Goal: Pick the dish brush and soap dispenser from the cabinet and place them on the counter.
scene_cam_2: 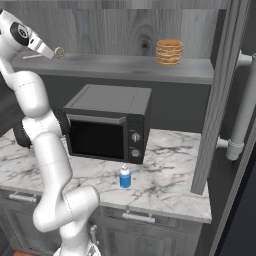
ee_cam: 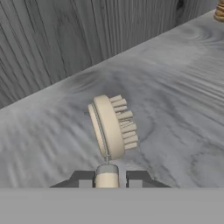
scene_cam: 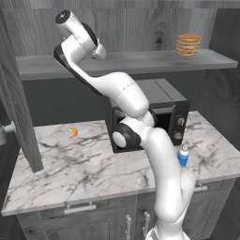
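Note:
My gripper (ee_cam: 107,178) is shut on the dish brush (ee_cam: 112,127), holding its tan handle just behind the round pale bristled head. The brush sits low over the cabinet's grey inner shelf (ee_cam: 175,87); I cannot tell whether it touches. In the right base view the gripper (scene_cam_2: 49,51) is at the shelf's left end, with the brush head (scene_cam_2: 60,52) poking out to its right. The left base view has the gripper (scene_cam: 98,50) up at the shelf (scene_cam: 140,62). The blue soap dispenser (scene_cam: 183,157) (scene_cam_2: 125,177) stands upright on the marble counter (scene_cam: 70,164) (scene_cam_2: 165,175), in front of the microwave.
A black microwave (scene_cam: 161,110) (scene_cam_2: 107,122) stands on the counter under the shelf. A stack of tan discs (scene_cam: 188,45) (scene_cam_2: 169,52) sits at the shelf's right end. A small orange curled item (scene_cam: 73,133) lies on the counter. Open cabinet doors (scene_cam: 18,108) (scene_cam_2: 220,100) flank the space.

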